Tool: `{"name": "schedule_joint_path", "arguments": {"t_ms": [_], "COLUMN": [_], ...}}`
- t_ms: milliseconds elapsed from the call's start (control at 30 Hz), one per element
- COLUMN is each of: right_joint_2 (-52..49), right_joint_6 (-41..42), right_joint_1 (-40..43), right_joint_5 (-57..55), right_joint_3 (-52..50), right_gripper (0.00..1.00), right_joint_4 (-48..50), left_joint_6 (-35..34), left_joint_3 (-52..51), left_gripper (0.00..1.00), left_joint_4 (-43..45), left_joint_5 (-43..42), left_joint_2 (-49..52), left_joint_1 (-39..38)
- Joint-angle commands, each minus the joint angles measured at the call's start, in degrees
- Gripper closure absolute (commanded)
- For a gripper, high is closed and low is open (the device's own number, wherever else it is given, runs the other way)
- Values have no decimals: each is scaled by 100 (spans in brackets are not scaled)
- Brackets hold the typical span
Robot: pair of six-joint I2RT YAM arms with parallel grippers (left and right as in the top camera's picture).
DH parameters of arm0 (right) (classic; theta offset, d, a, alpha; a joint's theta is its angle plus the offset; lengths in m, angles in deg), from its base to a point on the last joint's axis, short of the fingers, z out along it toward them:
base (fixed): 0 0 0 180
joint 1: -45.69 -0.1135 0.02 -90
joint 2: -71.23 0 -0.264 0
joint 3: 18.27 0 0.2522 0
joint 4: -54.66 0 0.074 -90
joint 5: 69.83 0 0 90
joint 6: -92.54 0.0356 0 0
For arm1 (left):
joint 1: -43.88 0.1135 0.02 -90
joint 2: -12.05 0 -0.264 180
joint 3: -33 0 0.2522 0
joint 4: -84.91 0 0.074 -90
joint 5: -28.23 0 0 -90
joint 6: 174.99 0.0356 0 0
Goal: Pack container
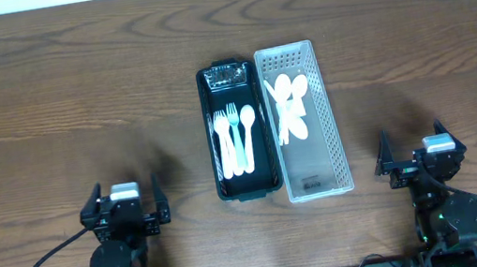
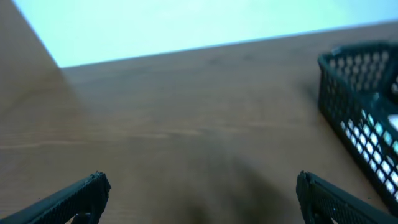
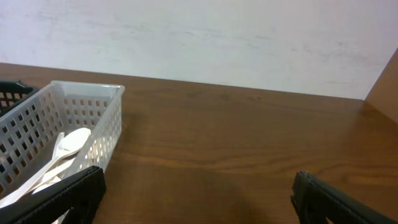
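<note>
Looking down from overhead, I see a black perforated plastic basket (image 1: pixel 213 137) and a white perforated plastic basket (image 1: pixel 340 137) standing side by side, long walls touching, at the middle of the brown wooden table (image 1: pixel 45 105). The black one holds a few pieces of white plastic cutlery (image 1: pixel 235 140) lying lengthwise, fork tines towards the far end, and a clear glossy item (image 1: pixel 228 76) at its far end that I cannot identify. The white one holds a loose pile of white plastic spoons (image 1: pixel 288 103) in its far half. My left gripper (image 1: pixel 127 193) sits near the table's near edge, well apart from the baskets, jaws spread wide and holding nothing; my right gripper (image 1: pixel 412 142) mirrors it on the other side, also wide open and empty. From the left wrist, blurred, I see the left gripper (image 2: pixel 202 193) with both fingers far apart over bare wood and the black basket (image 2: pixel 348 93) off to the right. From the right wrist, the right gripper (image 3: pixel 196 190) gapes over bare wood, the white basket (image 3: pixel 93 102) lies to the left with its spoons (image 3: pixel 68 146) inside, and a corner of the black basket (image 3: pixel 9 90) shows beyond it.
</note>
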Motion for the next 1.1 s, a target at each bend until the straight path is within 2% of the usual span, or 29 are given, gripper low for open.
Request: {"name": "schedule_joint_path", "arguments": {"t_ms": [0, 167, 1067], "right_joint_2": [57, 57, 57], "right_joint_6": [-72, -70, -72], "right_joint_1": [7, 7, 7], "right_joint_5": [42, 42, 42], "right_joint_3": [-24, -24, -24], "right_gripper": [1, 1, 1], "right_joint_4": [-7, -7, -7], "left_joint_6": [216, 195, 48], "left_joint_3": [-173, -173, -173], "left_gripper": [2, 2, 2], "left_joint_4": [2, 9, 22], "left_joint_5": [-553, -769, -769], "left_joint_2": [-63, -63, -50], "left_joint_1": [151, 286, 297]}}
